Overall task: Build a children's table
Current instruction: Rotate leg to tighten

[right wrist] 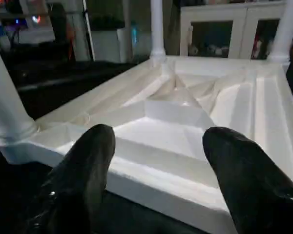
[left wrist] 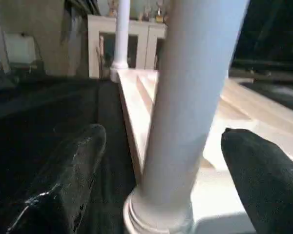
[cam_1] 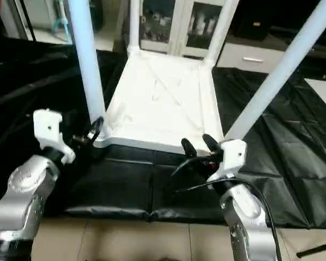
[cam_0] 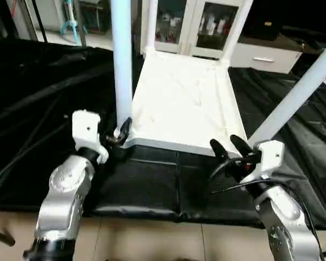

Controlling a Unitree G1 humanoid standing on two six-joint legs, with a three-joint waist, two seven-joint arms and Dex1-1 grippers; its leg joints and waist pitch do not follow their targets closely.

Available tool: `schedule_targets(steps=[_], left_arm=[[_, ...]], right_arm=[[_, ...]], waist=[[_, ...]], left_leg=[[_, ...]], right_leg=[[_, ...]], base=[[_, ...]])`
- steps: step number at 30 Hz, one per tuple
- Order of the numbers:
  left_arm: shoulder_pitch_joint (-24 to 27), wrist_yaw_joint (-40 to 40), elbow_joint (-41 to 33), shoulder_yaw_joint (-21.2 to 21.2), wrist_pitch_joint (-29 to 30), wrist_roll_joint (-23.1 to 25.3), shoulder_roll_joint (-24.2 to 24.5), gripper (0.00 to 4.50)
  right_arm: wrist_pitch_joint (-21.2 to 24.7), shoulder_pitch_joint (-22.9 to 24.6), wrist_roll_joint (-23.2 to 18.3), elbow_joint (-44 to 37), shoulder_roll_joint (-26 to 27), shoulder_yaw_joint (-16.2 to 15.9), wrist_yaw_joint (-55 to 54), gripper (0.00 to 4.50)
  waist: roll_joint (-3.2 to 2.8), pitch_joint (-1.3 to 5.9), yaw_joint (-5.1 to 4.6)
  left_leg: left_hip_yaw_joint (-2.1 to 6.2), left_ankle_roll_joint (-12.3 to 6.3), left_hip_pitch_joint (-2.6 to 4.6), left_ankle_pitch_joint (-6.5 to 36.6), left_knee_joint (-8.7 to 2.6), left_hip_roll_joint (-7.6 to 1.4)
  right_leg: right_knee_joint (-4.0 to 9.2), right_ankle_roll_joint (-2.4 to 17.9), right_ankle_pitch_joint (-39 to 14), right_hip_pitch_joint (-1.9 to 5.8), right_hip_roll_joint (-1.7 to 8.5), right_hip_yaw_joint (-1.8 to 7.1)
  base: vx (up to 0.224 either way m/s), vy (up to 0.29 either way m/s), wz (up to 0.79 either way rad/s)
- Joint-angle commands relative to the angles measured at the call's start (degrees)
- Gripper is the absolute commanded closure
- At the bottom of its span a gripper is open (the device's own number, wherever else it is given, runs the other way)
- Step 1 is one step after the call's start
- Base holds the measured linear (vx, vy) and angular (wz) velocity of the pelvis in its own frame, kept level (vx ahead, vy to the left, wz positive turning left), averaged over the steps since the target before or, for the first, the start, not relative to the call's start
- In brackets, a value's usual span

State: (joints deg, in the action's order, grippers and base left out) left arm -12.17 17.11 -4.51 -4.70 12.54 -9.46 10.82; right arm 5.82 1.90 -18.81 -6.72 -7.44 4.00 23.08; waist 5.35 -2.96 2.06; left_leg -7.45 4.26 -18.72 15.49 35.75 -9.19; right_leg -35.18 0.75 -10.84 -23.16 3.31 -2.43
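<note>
The white tabletop point(cam_0: 179, 103) lies upside down on a black mat, ribbed underside up, with all four white legs standing in its corner sockets. My left gripper point(cam_0: 121, 132) is at the base of the near-left leg point(cam_0: 121, 60). It is open, with one black finger point(left wrist: 73, 180) on each side of the tube and gaps showing between them. My right gripper point(cam_0: 228, 147) hovers open just in front of the tabletop's near edge point(right wrist: 176, 170), beside the near-right leg point(cam_0: 299, 92), holding nothing. The far legs point(cam_0: 151, 24) rise at the back corners.
The black mat point(cam_0: 152, 185) covers a raised work table under the white table, and tiled floor point(cam_0: 152, 242) shows in front of it. A white cabinet with glass doors point(cam_0: 190, 24) stands right behind the table. A blue stand point(cam_0: 70, 22) is at the far left.
</note>
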Motion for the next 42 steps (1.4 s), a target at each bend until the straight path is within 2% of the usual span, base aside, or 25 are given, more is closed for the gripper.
schedule_targets(steps=[1,2,4,9,12,13,14,16,17,18,19,22,27,28,36,42], left_arm=[[-1.4,0.5,0.8,0.9,0.4,-0.6,-0.3,0.00],[-1.7,0.6,1.0,0.9,0.4,-0.7,-0.4,0.00],[-2.1,0.6,1.2,1.0,0.6,-0.7,-0.4,0.00],[-3.8,0.2,2.4,1.5,0.9,0.3,0.0,0.00],[-5.3,0.0,2.7,1.4,1.0,0.2,-0.1,0.00],[-7.1,0.2,2.8,1.4,1.1,0.1,0.2,0.00],[-7.1,0.2,2.8,1.4,1.1,0.1,0.2,0.00],[-8.1,0.4,2.9,1.4,1.5,0.0,0.4,0.00],[-8.6,0.7,2.9,1.7,1.5,0.0,0.5,0.00],[-9.0,0.9,3.0,1.8,1.4,0.1,0.7,0.00],[-9.3,1.0,3.0,1.9,1.4,0.1,0.8,0.00],[-10.3,-0.2,2.6,2.0,2.3,1.1,1.2,0.00],[-10.9,-1.3,0.6,1.7,4.2,1.1,1.4,0.00],[-11.1,-1.6,0.4,1.4,4.8,0.9,1.3,0.17],[-12.0,-3.0,-1.3,0.6,7.8,0.9,1.7,0.71],[-11.6,-6.5,-2.8,-1.6,11.6,0.1,0.9,1.14]], right_arm=[[-2.7,0.9,-0.9,-1.1,0.1,2.3,-0.1,0.87],[-3.4,1.2,-1.0,-1.1,0.4,2.6,-0.3,0.74],[-4.7,1.7,-0.5,-1.1,0.7,3.1,-0.9,0.50],[-7.9,2.6,0.8,-0.8,1.3,4.2,-3.1,0.08],[-8.9,2.6,1.1,-0.9,1.5,4.3,-3.5,0.02],[-10.2,2.5,1.2,-1.0,2.0,4.6,-4.0,0.02],[-10.3,2.5,1.2,-1.0,2.0,4.7,-4.0,0.02],[-11.1,2.5,1.1,-1.1,2.2,4.9,-4.3,0.02],[-11.5,2.4,1.0,-1.1,2.2,5.1,-4.6,0.02],[-11.8,2.4,1.0,-1.1,2.3,5.2,-4.8,0.02],[-12.1,2.4,1.1,-1.2,2.4,5.2,-5.0,0.02],[-13.3,2.2,2.3,-1.6,2.5,6.2,-6.9,0.02],[-13.4,1.3,4.2,-0.9,2.6,7.5,-10.6,0.02],[-13.4,1.1,4.1,-0.8,2.5,7.6,-10.8,0.01],[-13.4,-1.6,3.9,-0.3,2.3,7.7,-11.8,0.00],[-12.8,-3.8,4.5,1.1,2.0,8.3,-13.3,0.00]], waist=[[-0.70,2.85,0.08],[-0.77,2.80,0.14],[-0.74,2.77,0.07],[-0.93,2.79,0.11],[-0.96,2.84,0.08],[-1.29,2.85,0.10],[-1.16,2.92,0.03],[-1.41,2.94,0.11],[-1.26,2.94,0.09],[-1.67,2.94,0.15],[-1.41,2.99,0.05],[-1.75,2.97,0.02],[-1.74,2.92,0.04],[-1.76,2.95,0.06],[-1.85,2.91,0.09],[-1.56,2.99,0.12]], left_leg=[[0.29,-6.65,-0.60,-3.7,-4.68,-3.41],[0.13,-6.24,-0.46,-2.5,-4.71,-3.40],[0.05,-5.52,-0.65,-1.0,-4.91,-3.54],[-0.37,-3.81,-0.54,0.4,-5.01,-3.47],[-0.34,-3.50,-0.62,0.3,-5.02,-3.46],[-0.29,-3.44,-0.60,0.1,-5.03,-3.47],[-0.39,-3.44,-0.58,-0.1,-4.96,-3.39],[-0.32,-3.43,-0.59,-0.6,-4.94,-3.40],[-0.33,-3.58,-0.62,-0.9,-4.92,-3.38],[-0.30,-3.55,-0.56,-1.1,-4.93,-3.38],[-0.36,-3.72,-0.61,-1.5,-4.85,-3.37],[-0.37,-3.70,-0.64,-1.4,-4.87,-3.36],[-0.40,-2.82,-0.54,-0.5,-4.95,-3.31],[-0.43,-2.66,-0.53,-0.1,-4.95,-3.31],[-0.42,-2.71,-0.60,-0.4,-4.95,-3.22],[-0.50,-2.69,-0.70,-1.4,-4.80,-3.10]], right_leg=[[2.84,13.6,-1.2,3.17,4.64,2.78],[3.01,13.4,-2.6,2.96,4.57,2.77],[3.11,12.9,-3.9,3.12,4.63,2.81],[3.18,11.9,-4.1,2.93,4.38,2.83],[3.10,11.7,-3.3,3.03,4.40,2.81],[3.02,11.8,-2.6,3.02,4.38,2.79],[3.01,11.9,-1.9,3.00,4.32,2.78],[2.86,12.2,-1.0,3.09,4.39,2.76],[2.83,12.4,-0.5,3.17,4.37,2.75],[2.78,12.5,-0.3,3.13,4.37,2.75],[2.75,12.7,0.4,3.18,4.32,2.74],[2.74,13.0,0.5,3.25,4.30,2.75],[2.79,12.7,-0.3,3.24,4.23,2.74],[2.74,12.7,-0.3,3.28,4.23,2.74],[2.69,12.4,-0.2,3.24,4.14,2.69],[2.49,12.7,0.8,3.41,4.15,2.70]], base=[[0.000,0.000,0.00],[0.000,0.000,0.00],[0.000,0.000,0.00],[0.000,0.000,0.00],[0.000,0.000,0.00],[0.000,0.000,0.00],[0.000,0.000,0.00],[0.000,0.000,0.00],[0.000,0.000,0.00],[0.000,0.000,0.00],[0.000,0.000,0.00],[0.000,0.000,0.00],[0.000,0.000,0.00],[0.000,0.000,0.00],[0.000,0.000,0.00],[0.000,0.000,0.00]])
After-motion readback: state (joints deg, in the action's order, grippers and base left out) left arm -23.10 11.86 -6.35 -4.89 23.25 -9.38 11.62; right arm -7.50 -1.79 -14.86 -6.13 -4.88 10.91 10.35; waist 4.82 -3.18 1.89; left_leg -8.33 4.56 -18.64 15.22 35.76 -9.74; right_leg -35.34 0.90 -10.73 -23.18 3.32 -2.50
